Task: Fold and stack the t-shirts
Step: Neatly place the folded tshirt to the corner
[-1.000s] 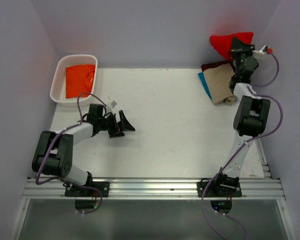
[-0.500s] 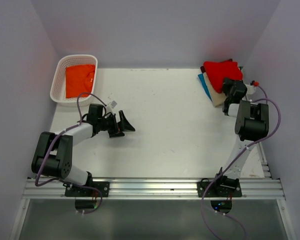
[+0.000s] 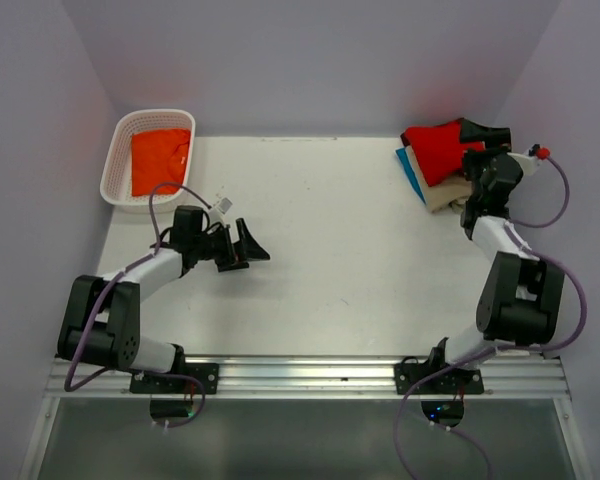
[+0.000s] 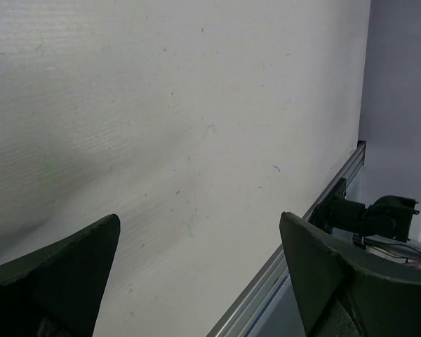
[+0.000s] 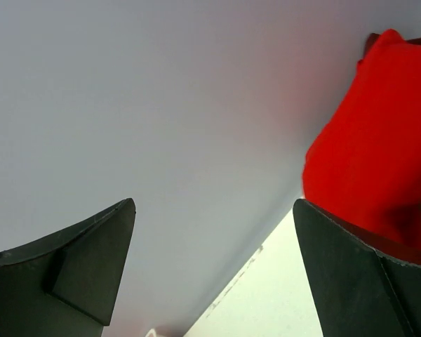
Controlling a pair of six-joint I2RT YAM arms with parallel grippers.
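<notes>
Left pincer [image 4: 200, 219]: jaws spread wide, nothing between them. It hangs low over the bare white table [image 3: 360, 230], fingers pointing toward the table's middle. In its wrist view only tabletop shows between the fingers. The aluminium rail [image 4: 266, 281] at the table's edge runs off past the right-hand finger.

Basket [image 3: 113, 165]: white, slotted. It stands well apart from the left pincer, back behind its wrist toward the far-left corner. The orange t-shirt [image 3: 160, 160] lies inside it as a flat rectangle, nowhere near either pincer.

Right pincer [image 5: 214, 202]: jaws spread wide, gripping nothing. It is at the far-right corner, and its wrist view looks between the fingers at the pale back wall [image 5: 161, 105].

Red t-shirt [image 3: 436, 150]: just beside the right pincer, on its left in the top view. In the wrist view it shows next to, and partly behind, the right-hand finger. Whether cloth and finger touch, I cannot tell. It is not between the jaws. The shirt sits on top of the stack.

Beige t-shirt [image 3: 442, 195]: under the red one, sticking out on the near side, just beside the right pincer's wrist.

Blue t-shirt [image 3: 408, 168]: only an edge shows, at the bottom of the stack on the side away from the pincer.
</notes>
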